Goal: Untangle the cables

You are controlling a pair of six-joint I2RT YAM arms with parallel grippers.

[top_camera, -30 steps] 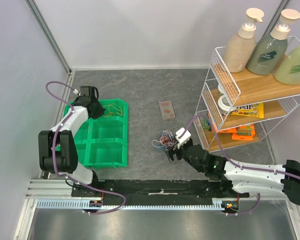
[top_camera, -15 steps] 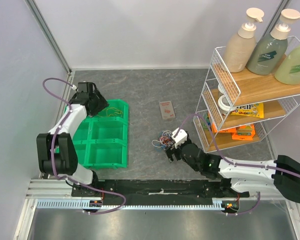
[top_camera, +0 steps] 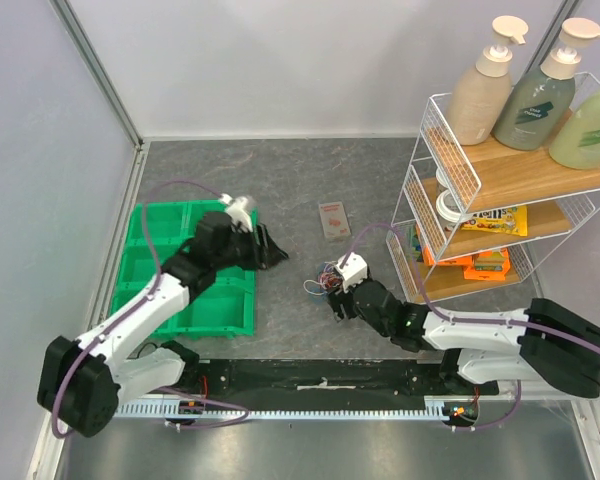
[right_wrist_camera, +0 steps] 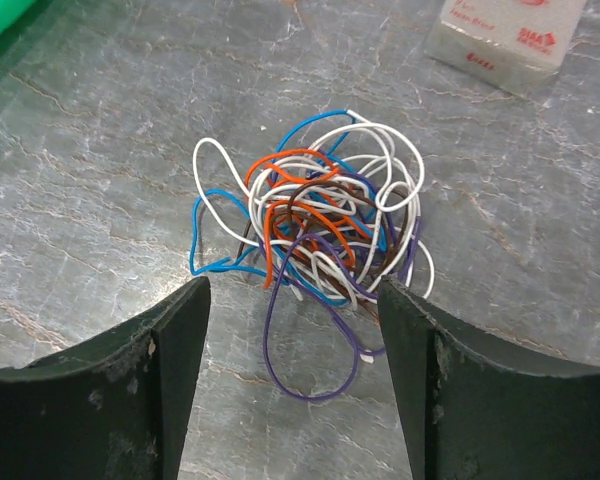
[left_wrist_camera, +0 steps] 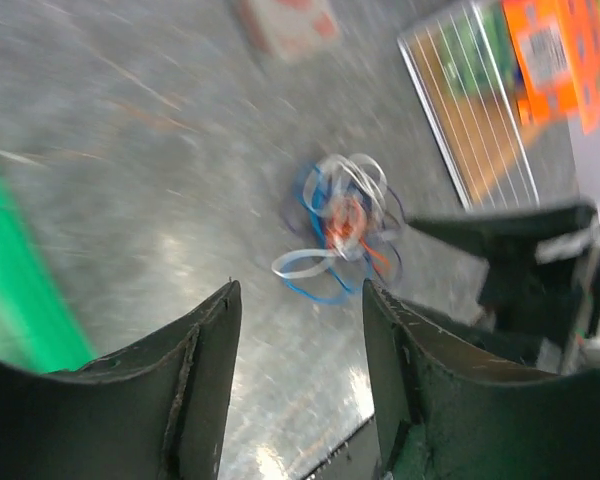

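Observation:
The cables point(top_camera: 327, 277) lie in one tangled clump of white, blue, orange, purple and brown wires on the grey table. In the right wrist view the cables point(right_wrist_camera: 315, 222) sit just ahead of my right gripper point(right_wrist_camera: 292, 290), which is open. A loose purple loop reaches between its fingers, ungripped. From above, my right gripper point(top_camera: 339, 301) is at the clump's near side. My left gripper point(top_camera: 273, 251) hovers left of the clump, open and empty. The left wrist view is blurred and shows the cables point(left_wrist_camera: 340, 220) beyond my left gripper point(left_wrist_camera: 300, 292).
A green compartment tray point(top_camera: 185, 305) lies on the left under my left arm. A small flat box point(top_camera: 333, 219) lies behind the clump. A white wire rack point(top_camera: 435, 205) with snacks and pump bottles stands on the right, close to my right arm.
My left arm swung from the tray's far left corner across to the right toward the clump, and its jaws opened. My right gripper crept closer to the clump and narrowed a little.

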